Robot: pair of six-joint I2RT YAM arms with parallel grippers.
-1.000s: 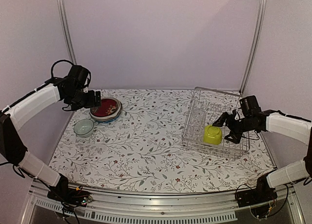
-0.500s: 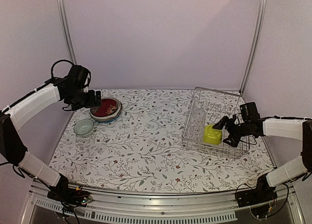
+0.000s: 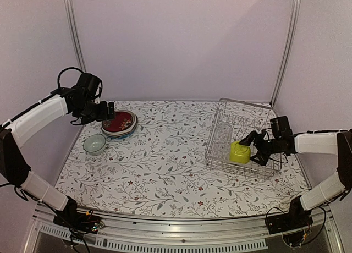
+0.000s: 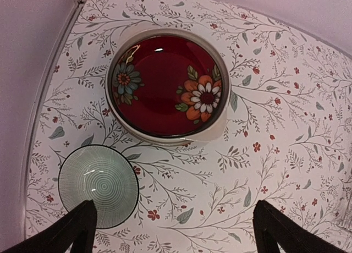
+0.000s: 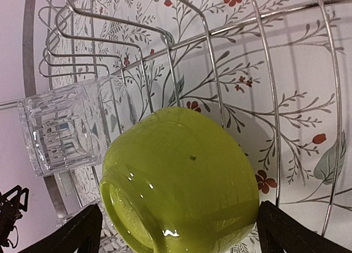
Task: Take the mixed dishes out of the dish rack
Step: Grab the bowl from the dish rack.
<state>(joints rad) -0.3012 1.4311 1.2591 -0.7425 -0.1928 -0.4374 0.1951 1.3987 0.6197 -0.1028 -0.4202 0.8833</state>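
Top view:
- Rectangular silver wire dish rack (image 3: pixel 242 169) stands at right centre of the frame on the floral-patterned bench (image 3: pixel 165 159).
- Glossy lime-green bowl (image 3: pixel 240 152) is inside the rack, in its near part. It is tipped over, with its foot ring facing the right wrist camera.
- Clear ribbed drinking glass (image 3: pixel 223 135) lies in the rack to the left of the bowl.

Right gripper (image 3: pixel 254 148):
- It reaches into the rack from the right with its jaws wide.
- In the wrist view the green bowl sits between the two fingers, which show at the lower corners.
- Cannot tell whether either finger touches the bowl; no clamp is seen.

Left side:
- Round red plate with painted flowers (image 4: pixel 165 85) lies at left centre of the top view, stacked on a grey-rimmed plate (image 4: pixel 220 121).
- Small whitish bowl with fine concentric ribs (image 4: pixel 98 185) stands upright on the bench just beside the stack, nearer the front edge and apart from it.

Left gripper (image 3: pixel 107 111):
- It hangs above the plate stack with its jaws wide, holding nothing.
- Both fingers are clear of the dishes.
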